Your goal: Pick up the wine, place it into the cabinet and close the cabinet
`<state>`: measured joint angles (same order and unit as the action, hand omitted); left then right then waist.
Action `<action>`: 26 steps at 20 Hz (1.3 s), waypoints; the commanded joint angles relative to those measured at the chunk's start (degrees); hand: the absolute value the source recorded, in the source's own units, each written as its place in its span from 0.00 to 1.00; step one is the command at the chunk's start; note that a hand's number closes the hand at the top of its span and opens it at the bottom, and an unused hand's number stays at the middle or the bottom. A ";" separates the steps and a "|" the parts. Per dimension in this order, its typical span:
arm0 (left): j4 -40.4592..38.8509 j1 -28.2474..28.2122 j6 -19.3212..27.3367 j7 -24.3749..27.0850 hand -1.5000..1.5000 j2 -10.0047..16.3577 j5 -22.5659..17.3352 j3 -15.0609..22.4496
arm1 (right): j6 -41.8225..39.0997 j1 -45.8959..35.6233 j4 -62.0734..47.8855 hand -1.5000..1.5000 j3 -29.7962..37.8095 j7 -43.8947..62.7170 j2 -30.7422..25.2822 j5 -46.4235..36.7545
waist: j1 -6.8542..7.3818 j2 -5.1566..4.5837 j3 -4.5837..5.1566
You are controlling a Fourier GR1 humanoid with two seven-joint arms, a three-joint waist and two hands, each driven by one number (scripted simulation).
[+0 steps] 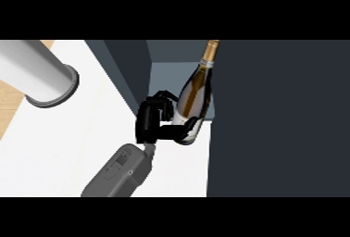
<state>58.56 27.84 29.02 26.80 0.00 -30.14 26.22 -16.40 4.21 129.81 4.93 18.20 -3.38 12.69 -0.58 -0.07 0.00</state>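
The wine bottle [196, 92] has amber glass, a gold foil neck and a pale label near its base. It stands slightly tilted at the cabinet's opening, with its neck towards the top of the view. My left hand [152, 121] is shut on the bottle's lower part, with fingers curled round its left side and a digit across the label. The cabinet's blue-grey inside [164, 76] shows behind the bottle, between a dark side wall [130, 69] and a large dark panel [280, 115] at the right. The bottle's base is short of the front lip of the opening. My right hand does not show.
The white counter [61, 148] spreads out at the left and below my hand. A thick pale grey cylinder [41, 69] with a flanged end crosses the upper left corner. A strip of wood-coloured surface [10, 102] lies at the far left edge.
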 commanded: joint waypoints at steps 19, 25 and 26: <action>-23.19 11.41 -11.73 12.66 1.00 0.00 -18.30 -0.36 | 0.51 1.17 2.90 0.00 -2.23 2.01 1.11 0.29 | -0.37 -0.07 0.03; -31.86 18.09 -14.85 14.53 1.00 0.00 -24.10 0.14 | 0.39 0.75 -2.71 0.00 -4.14 -2.55 3.20 -3.96 | -0.94 -0.35 0.04; -32.88 18.08 -15.45 15.19 1.00 0.00 -25.23 0.74 | 1.14 -0.60 -1.99 0.00 -3.28 -1.96 2.90 -3.20 | -1.10 -0.37 0.05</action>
<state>29.60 43.42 15.52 40.78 0.01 -53.07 27.05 -16.66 6.09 129.91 2.66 16.97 -1.51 11.60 -1.61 -0.34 0.04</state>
